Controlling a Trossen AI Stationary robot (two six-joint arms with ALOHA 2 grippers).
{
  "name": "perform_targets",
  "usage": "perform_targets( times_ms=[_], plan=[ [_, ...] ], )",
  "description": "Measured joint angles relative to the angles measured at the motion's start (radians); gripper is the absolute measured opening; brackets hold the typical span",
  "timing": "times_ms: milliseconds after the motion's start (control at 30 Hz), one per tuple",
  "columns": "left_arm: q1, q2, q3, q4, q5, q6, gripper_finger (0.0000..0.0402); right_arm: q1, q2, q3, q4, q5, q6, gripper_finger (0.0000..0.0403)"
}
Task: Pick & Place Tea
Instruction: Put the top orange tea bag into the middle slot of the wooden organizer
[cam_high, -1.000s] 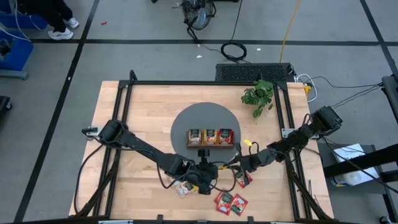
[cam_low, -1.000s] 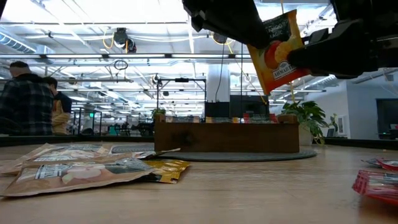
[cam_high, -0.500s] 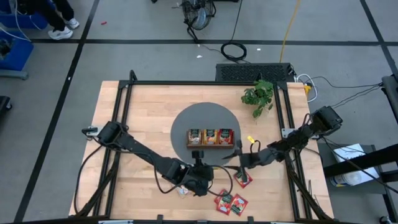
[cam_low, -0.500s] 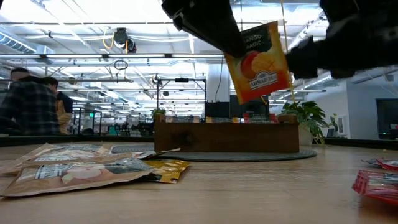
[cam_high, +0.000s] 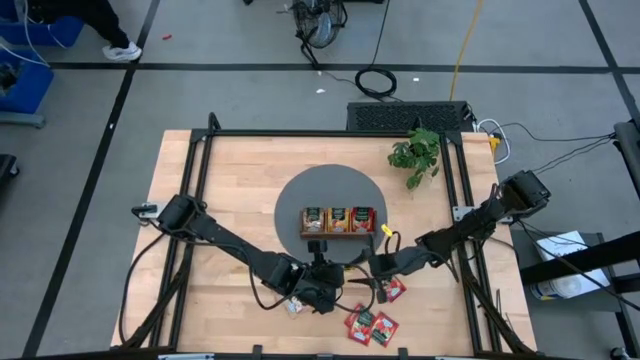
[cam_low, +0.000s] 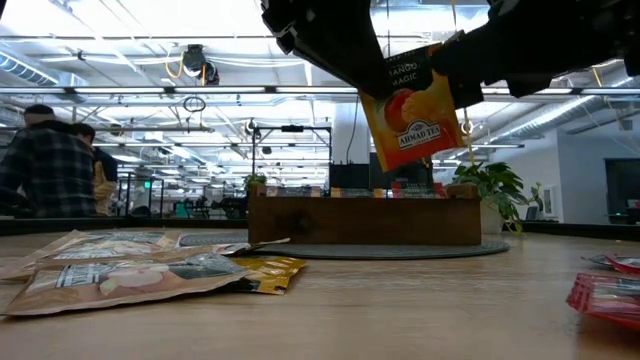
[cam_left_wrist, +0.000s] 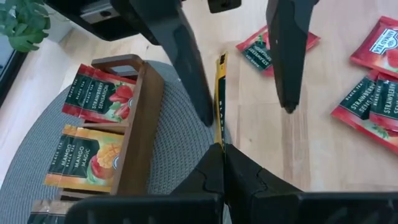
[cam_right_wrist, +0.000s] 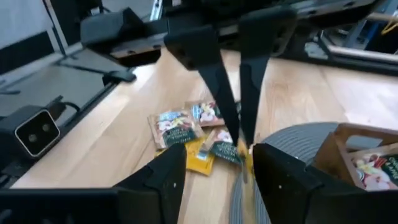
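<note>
Handoff midair: left gripper (cam_left_wrist: 221, 149) was clamped on the orange sachet (cam_low: 415, 105); right gripper (cam_right_wrist: 214, 165) gaped around it.
I judged it could slip before reaching the tray (cam_high: 339, 221).

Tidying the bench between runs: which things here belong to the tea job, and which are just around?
Job: mango sachet held by the shut left gripper, open right gripper, wooden tray, red sachets, pale sachets.
Around: potted plant, grey mat.

Lab: taped floor (cam_high: 120, 90), ceiling trusses (cam_low: 150, 95), cables (cam_high: 376, 80).
</note>
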Motion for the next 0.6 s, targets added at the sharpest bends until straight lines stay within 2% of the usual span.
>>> perform_targets(
  times_ms=[167,400,600],
  plan=[
    [0.000,0.000,0.000,-0.011,0.000,0.000,0.0005,0.000,0.000,0.005,-0.006,0.000,-0.015,0.0118],
    [0.004,0.000,0.000,-0.010,0.002,0.000,0.0005,-0.016,0.000,0.005,-0.029,-0.002,-0.034,0.0014],
    [0.017,0.000,-0.001,-0.020,0.001,0.021,0.0013,-0.052,0.000,0.005,-0.085,0.000,-0.034,0.0002]
  ],
)
